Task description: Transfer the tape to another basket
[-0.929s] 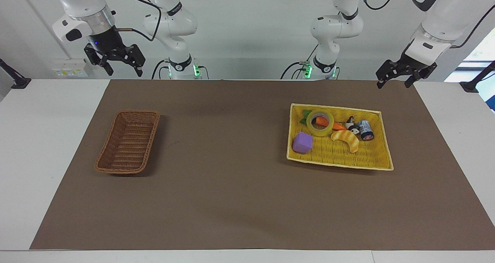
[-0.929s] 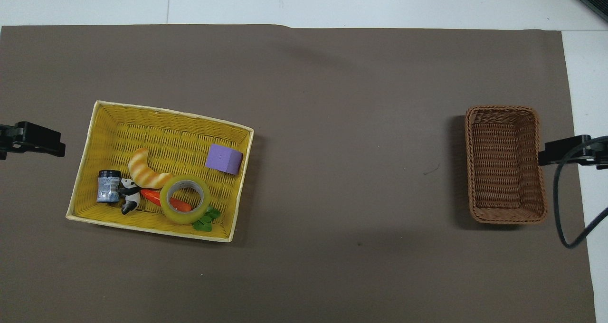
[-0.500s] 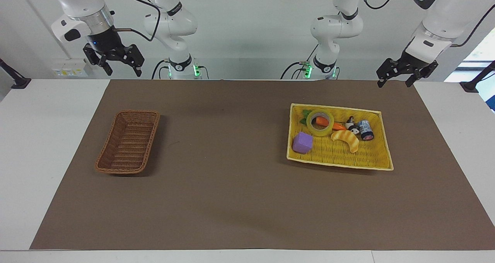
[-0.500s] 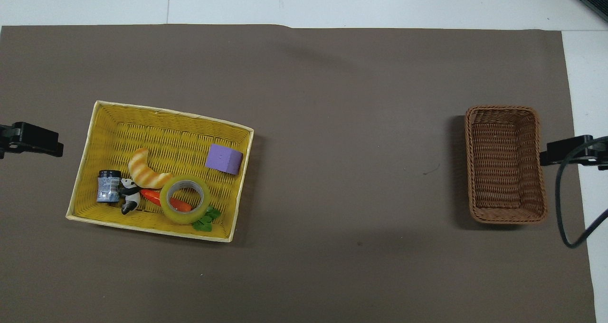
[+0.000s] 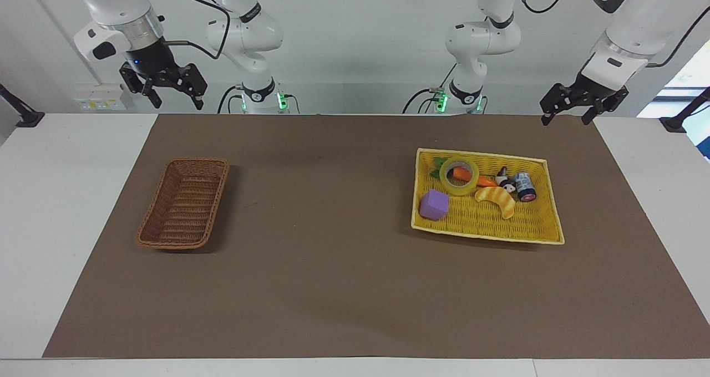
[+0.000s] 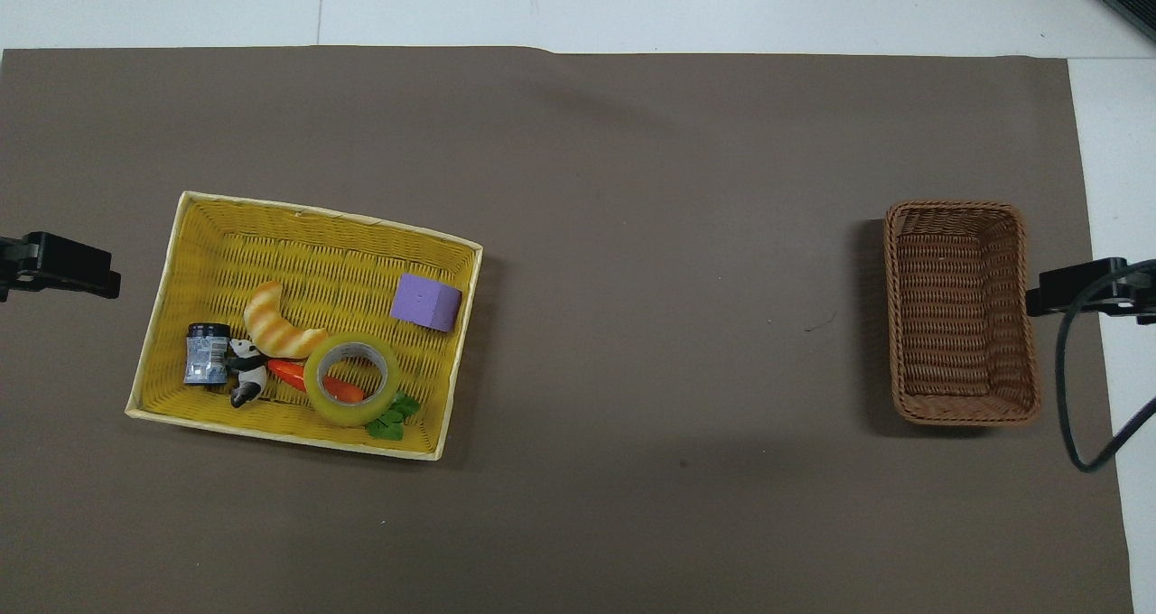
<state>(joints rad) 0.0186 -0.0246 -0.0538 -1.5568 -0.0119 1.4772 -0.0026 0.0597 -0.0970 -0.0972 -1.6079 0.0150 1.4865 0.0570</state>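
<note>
Yellow wicker is the first thing before me: the flat yellow tray (image 5: 546, 205) lies on the brown mat (image 5: 333, 283) toward my left arm's end of the table, and it holds everything that must be sorted. Nearest to me in it is the tape (image 5: 459, 176), a translucent yellow roll that lies flat, with a toy carrot (image 5: 461, 173) passing under it and showing through its hole. Beside the tape, toward the end of the table, I see a small panda figure (image 5: 503, 178) and a little jar (image 5: 524, 186). A bit farther from me lie the striped croissant toy (image 5: 497, 199) and the purple block (image 5: 434, 204). The brown basket (image 5: 183, 202), where I judge the tape must go, stands well apart, toward my right arm's end, and nothing is inside it. My left gripper (image 5: 568, 106) hangs in the air above the mat's left end, with its fingers spread and nothing between them. My right gripper (image 5: 169, 89) hangs the same way at its own end, also spread and holding nothing. So, as I judge it, nothing of the task is done yet: the reach, the grasp, the carry across and the release are all left, and the carrot under the roll may make the lift less clean.
</note>
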